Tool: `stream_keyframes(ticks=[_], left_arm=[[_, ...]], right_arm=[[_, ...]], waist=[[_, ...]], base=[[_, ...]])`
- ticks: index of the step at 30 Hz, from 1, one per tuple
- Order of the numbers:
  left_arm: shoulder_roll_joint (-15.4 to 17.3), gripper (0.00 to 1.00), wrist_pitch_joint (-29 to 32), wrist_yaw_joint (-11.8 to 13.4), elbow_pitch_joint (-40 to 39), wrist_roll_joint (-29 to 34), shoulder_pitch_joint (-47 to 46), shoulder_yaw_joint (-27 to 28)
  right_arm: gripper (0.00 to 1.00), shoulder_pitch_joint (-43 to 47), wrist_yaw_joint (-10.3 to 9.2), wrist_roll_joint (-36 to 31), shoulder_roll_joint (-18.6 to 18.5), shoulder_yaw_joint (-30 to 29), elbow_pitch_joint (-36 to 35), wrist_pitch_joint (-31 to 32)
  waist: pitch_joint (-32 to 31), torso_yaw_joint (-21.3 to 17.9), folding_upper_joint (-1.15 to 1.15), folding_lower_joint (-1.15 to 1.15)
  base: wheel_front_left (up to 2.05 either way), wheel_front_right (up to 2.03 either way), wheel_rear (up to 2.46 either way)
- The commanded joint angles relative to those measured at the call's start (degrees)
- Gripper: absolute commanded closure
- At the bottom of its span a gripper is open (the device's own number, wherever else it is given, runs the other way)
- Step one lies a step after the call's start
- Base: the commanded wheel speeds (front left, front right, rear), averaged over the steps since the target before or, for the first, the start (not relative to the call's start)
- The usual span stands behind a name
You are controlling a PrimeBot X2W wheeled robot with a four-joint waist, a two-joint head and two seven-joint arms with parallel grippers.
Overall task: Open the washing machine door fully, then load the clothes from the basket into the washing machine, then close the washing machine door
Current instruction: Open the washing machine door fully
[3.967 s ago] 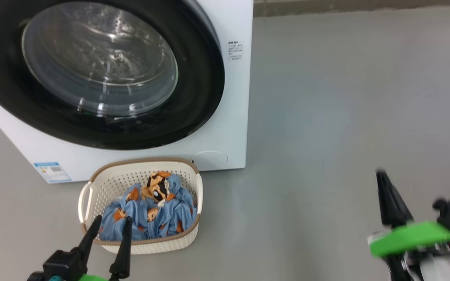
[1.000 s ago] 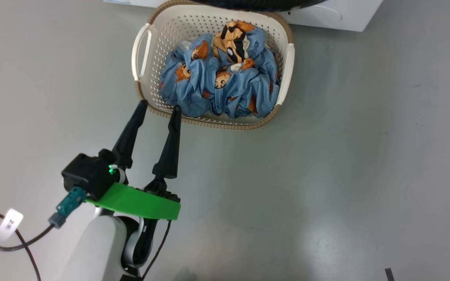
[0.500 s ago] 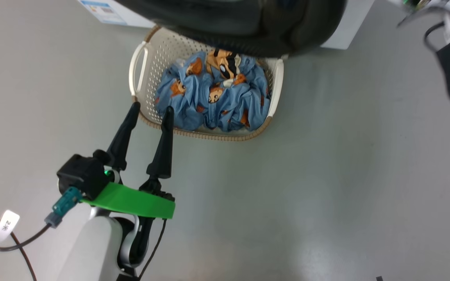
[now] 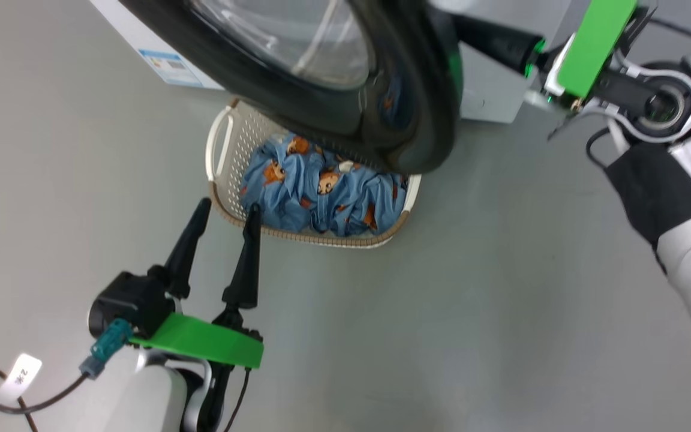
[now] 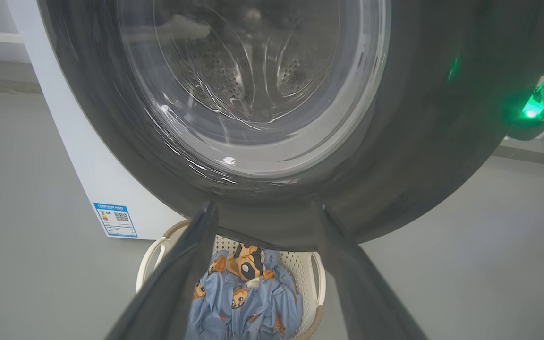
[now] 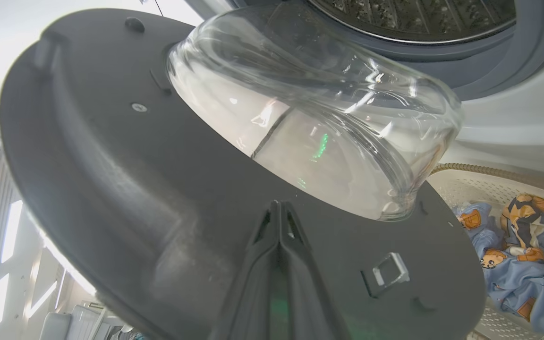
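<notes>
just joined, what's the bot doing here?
The right gripper, shut, is at the inner face of the washing machine door, which stands partly open, overhanging the basket. The clothes lie in the basket, untouched. The left gripper is open and empty, fingertips by the basket's near rim. Loading not yet begun.

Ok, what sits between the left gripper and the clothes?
The near rim of the basket, seen in the head view: the open left gripper points at it, and the clothes lie just past it, inside.
</notes>
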Motion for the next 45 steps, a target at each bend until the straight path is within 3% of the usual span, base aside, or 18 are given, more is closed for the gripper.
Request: stream_keyframes(ticks=[1, 23, 35, 36, 37, 38, 39, 45], left_arm=[[1.5, 0.0, -0.4, -0.1, -0.9, 0.5, 1.3, 2.2], [1.5, 0.0, -0.4, -0.1, -0.3, 2.6, 5.2, 2.3], [1.5, 0.0, -0.4, -0.1, 0.3, 2.5, 5.0, 2.7], [1.5, 0.0, -0.4, -0.1, 0.5, 2.4, 4.9, 2.6], [1.5, 0.0, -0.4, -0.1, 0.7, 2.2, 4.8, 2.4], [1.6, 0.0, -0.4, -0.1, 0.9, 1.9, 4.7, 2.3], [1.9, 0.0, -0.4, -0.1, 1.4, 1.8, 4.6, 2.1], [3.3, 0.0, -0.4, -0.1, 3.2, 0.8, 4.4, 2.1]], right_arm=[[1.0, 2.0, 0.11, 0.9, 2.0, 0.8, -2.6, 0.7], [1.0, 12.0, 0.11, 1.4, 6.8, 6.2, -9.3, 2.4], [1.0, 13.8, 0.11, 0.4, 8.5, 7.8, -9.1, 1.6], [0.84, 13.9, 0.11, 0.1, 8.3, 7.6, -9.0, 1.1], [0.54, 14.1, 0.11, -0.2, 8.1, 7.5, -8.9, 0.5], [0.15, 14.4, 0.11, -0.4, 7.9, 7.4, -8.9, 0.0], [0.0, 14.8, 0.11, -0.6, 7.6, 7.3, -8.7, -0.6], [0.0, 18.6, 0.11, -1.6, 5.6, 7.3, -6.2, -4.3]], waist=[[-1.8, 0.0, 0.0, 0.0], [-7.8, 2.4, 0.0, 0.0], [-8.9, 2.9, 0.0, 0.0], [-9.1, 2.9, 0.0, 0.0], [-9.3, 2.8, 0.0, 0.0], [-9.5, 2.6, 0.0, 0.0], [-9.8, 2.4, 0.0, 0.0], [-11.8, 0.9, 0.0, 0.0]], base=[[0.0, 0.0, 0.0], [0.0, 0.0, 0.0], [0.0, 0.0, 0.0], [0.0, 0.0, 0.0], [0.0, 0.0, 0.0], [0.0, 0.0, 0.0], [0.0, 0.0, 0.0], [0.0, 0.0, 0.0]])
